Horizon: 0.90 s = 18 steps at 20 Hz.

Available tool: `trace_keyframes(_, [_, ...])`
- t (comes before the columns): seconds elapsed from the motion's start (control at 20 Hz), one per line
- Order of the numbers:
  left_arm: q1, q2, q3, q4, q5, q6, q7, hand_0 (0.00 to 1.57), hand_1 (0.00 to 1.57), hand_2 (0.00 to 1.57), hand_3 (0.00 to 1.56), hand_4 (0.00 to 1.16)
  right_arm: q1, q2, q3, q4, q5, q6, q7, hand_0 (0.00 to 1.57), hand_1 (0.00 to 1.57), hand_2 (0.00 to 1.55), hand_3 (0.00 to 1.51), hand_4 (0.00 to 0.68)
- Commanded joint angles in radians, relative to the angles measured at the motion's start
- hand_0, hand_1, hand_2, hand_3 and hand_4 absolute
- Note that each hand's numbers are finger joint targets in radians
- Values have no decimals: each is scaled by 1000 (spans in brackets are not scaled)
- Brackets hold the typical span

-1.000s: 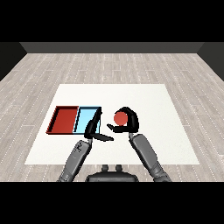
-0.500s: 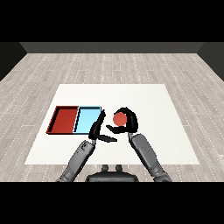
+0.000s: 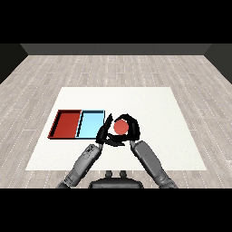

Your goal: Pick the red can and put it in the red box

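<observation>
One step is judged done — the red can [image 3: 120, 127] is held in the curled fingers of the right hand [image 3: 131, 129] just right of the blue tray [image 3: 90, 124], the left hand [image 3: 104, 132] straight-fingered alongside — while placement in the red tray [image 3: 66, 124] is left.

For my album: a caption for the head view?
Right hand curled round the red can, beside the blue tray.

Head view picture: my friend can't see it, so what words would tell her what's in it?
The robot's right hand curls round a red can above a white table, with the left hand open close beside it. A red tray and a light blue tray lie side by side to the left.
</observation>
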<state>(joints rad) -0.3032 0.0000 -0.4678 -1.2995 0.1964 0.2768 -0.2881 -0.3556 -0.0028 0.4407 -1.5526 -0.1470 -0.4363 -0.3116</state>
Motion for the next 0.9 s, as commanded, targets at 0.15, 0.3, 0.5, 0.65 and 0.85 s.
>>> trace_keyframes(0.15, [15,0,-44,27,41,7,-74,0,0,0,0,0,-83,3,77,34,-87,-66,-1,1496,1496,1444,1405,640])
trace_keyframes(0.3, [-61,0,-46,54,73,35,-8,0,0,0,0,0,6,3,-2,-49,-41,29,10,1514,1514,1454,1419,657])
trace_keyframes(0.5, [-31,0,-132,50,113,77,-73,0,0,0,0,0,-40,3,16,12,-108,16,-36,1526,1526,1463,1422,659])
trace_keyframes(0.65, [-52,0,-22,-8,74,-18,25,0,0,0,0,0,-42,3,98,53,-99,-55,-50,1524,1524,1454,1402,648])
trace_keyframes(0.85, [-54,0,-70,82,130,79,-76,0,0,0,0,0,-76,3,29,18,-67,-35,19,1501,1501,1456,1401,638])
